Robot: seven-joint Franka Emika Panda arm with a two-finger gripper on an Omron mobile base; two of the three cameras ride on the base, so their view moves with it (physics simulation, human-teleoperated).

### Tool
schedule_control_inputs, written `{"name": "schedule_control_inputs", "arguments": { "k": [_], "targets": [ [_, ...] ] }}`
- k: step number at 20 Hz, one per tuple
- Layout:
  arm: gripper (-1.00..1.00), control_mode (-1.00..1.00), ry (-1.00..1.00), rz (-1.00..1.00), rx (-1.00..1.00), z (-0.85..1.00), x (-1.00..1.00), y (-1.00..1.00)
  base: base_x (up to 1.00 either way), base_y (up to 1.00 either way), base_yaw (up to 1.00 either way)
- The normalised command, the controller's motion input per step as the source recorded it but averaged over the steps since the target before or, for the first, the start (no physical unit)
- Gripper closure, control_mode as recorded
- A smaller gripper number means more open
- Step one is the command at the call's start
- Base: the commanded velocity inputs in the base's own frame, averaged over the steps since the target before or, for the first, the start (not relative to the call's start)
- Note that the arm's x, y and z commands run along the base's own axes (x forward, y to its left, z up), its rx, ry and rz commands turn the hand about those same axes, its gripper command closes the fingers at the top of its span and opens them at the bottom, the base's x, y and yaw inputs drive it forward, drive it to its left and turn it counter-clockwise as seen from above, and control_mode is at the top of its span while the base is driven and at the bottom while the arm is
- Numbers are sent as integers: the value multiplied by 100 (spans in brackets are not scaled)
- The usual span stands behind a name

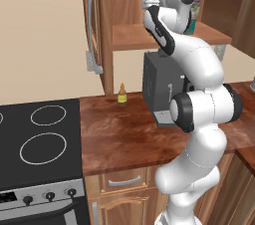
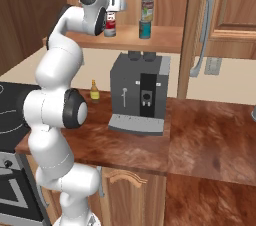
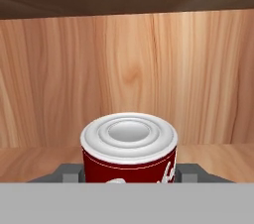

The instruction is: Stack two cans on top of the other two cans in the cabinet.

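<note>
In the hand view the dark red can with white label point(image 3: 129, 156) sits between my two fingertips, which press its sides; my gripper point(image 3: 130, 173) is shut on it. From the right base view my gripper point(image 2: 113, 14) holds this can point(image 2: 110, 19) at the left of the cabinet shelf point(image 2: 165, 36), directly over the red-over-grey can point(image 2: 109, 31); whether they touch is unclear. The green-labelled can point(image 2: 146, 8) stands on the teal can point(image 2: 144, 29) further right. In the left base view the arm covers most of those two cans point(image 1: 197, 6).
A grey coffee machine point(image 2: 140, 92) stands on the wooden counter point(image 2: 210, 135) right under the shelf. A small yellow bottle point(image 2: 94, 91) is beside it. The open cabinet door with its long grey handle point(image 2: 205, 25) hangs to the right. A black stove point(image 1: 35, 139) lies left.
</note>
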Motion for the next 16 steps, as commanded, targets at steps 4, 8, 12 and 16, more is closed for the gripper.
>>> {"name": "schedule_control_inputs", "arguments": {
  "k": [4, 8, 12, 16],
  "targets": [
    [100, -100, 0, 0, 0, 0, 0, 0, 0, 0, 0],
    [100, -100, 0, 0, 0, 0, 0, 0, 0, 0, 0],
    [100, -100, 0, 0, 0, 0, 0, 0, 0, 0, 0],
    [100, -100, 0, 0, 0, 0, 0, 0, 0, 0, 0]
  ]
}}
